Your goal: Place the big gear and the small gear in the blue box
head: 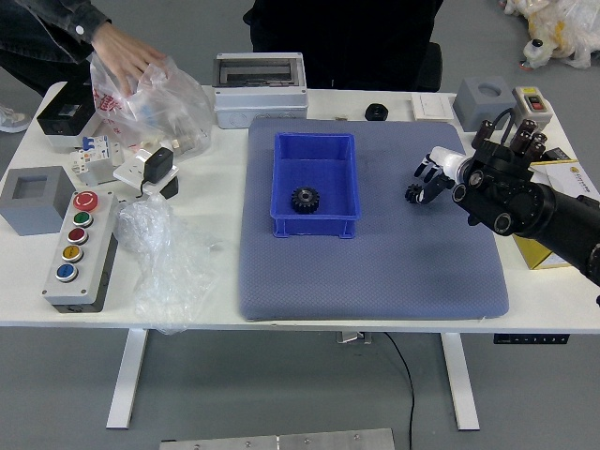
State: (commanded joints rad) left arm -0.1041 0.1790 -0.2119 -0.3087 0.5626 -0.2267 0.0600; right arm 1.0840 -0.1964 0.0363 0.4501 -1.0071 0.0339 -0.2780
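My right hand (421, 182) reaches in from the right, its dark fingertips spread and relaxed beside the small black gear (412, 194). That gear lies on the grey-blue mat (375, 272), right of the blue box (344, 227); fingertips and gear almost meet, and whether they touch is unclear. Inside the box, near its front wall, rests the larger black gear (305, 200). The left hand is out of view.
A person's hand (127, 52) grips the plastic bag (169, 117) at the back left. A grey case (261, 84) and round black part (376, 112) stand behind the mat; a yellow box (539, 251) sits under my right forearm. A button panel (82, 248) is left.
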